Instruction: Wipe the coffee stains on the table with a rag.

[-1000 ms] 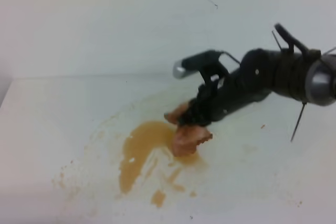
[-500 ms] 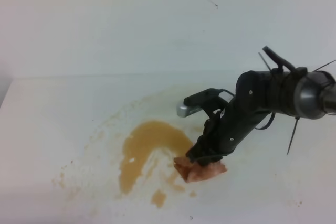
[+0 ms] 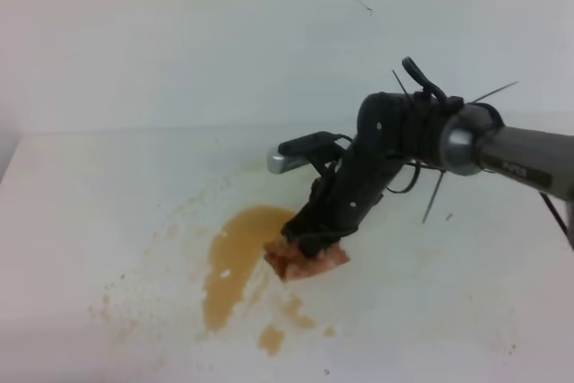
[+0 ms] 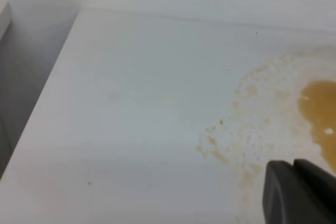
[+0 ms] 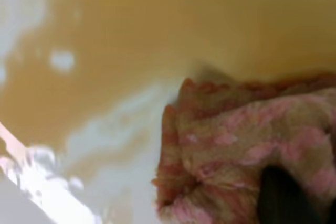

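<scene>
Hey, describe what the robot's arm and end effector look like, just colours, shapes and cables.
The right arm is a dark grey tube with a silver collar, ending in a bulky black wrist wrapped in thin black cables and cable ties. A silver-tipped black camera bar juts out sideways. The right end effector is black. Only a dark grey corner of the left end effector shows.

Landmark: amber liquid coffee blotch with ragged edges (image 3: 235,262), lying on the broad glossy white counter (image 3: 81,213), near centre. Small wrinkled pinkish orange-brown cloth rag (image 3: 305,259) on the counter, touching the blotch's right edge. Black right end effector (image 3: 314,241) directly on top of the rag, its arm running off to the blotch's right. Pale tan specks (image 3: 112,311) left of the blotch. Smaller drops (image 3: 269,339) in front of it.
</scene>
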Controlling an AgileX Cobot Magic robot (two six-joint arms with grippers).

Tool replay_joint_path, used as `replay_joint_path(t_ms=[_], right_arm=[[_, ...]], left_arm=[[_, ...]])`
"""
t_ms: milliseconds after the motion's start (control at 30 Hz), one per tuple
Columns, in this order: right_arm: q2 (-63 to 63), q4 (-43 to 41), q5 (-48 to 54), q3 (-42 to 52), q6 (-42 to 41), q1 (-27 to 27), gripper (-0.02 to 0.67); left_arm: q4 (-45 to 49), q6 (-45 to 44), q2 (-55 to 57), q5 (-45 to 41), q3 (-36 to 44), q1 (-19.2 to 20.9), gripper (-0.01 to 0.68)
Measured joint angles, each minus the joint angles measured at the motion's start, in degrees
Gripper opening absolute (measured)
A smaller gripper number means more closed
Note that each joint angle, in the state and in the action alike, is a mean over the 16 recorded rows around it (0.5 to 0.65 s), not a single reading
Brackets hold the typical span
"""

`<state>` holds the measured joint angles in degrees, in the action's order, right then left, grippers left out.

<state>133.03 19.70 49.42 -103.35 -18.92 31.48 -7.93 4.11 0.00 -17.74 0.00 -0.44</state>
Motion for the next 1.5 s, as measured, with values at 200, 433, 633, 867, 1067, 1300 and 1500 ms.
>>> replay_joint_path(t_ms=[200, 433, 633, 867, 1067, 1300, 1500], right_arm=[[6.4, -0.1, 5.1, -11.7, 0.9, 0.0, 0.047], [11.2, -0.4, 9.1, -20.3, 1.5, 0.0, 0.048], [10.9, -1.1, 9.6, -22.7, 0.6, 0.4, 0.048], [5.7, -3.0, 7.7, -22.8, -1.7, 2.9, 0.048], [0.7, -3.6, 7.2, -22.7, -4.3, 7.3, 0.047], [-1.4, -2.6, 9.0, -20.3, -7.2, 12.5, 0.047], [-0.7, -1.9, 9.4, -15.2, -8.4, 14.6, 0.047]], left_arm=[[0.0, 0.0, 0.0, 0.0, 0.0, 0.0, -0.002], [0.0, 0.0, -0.1, 0.1, 0.1, 0.0, -0.002], [0.0, 0.0, -0.2, 0.1, 0.3, 0.0, -0.002], [0.0, 0.0, -0.2, 0.1, 0.3, 0.0, -0.002], [0.0, 0.0, 0.0, 0.1, 0.0, 0.0, -0.003], [0.0, 0.0, 0.0, 0.1, 0.0, 0.0, -0.003], [0.0, 0.0, 0.0, 0.1, 0.0, 0.0, -0.003]])
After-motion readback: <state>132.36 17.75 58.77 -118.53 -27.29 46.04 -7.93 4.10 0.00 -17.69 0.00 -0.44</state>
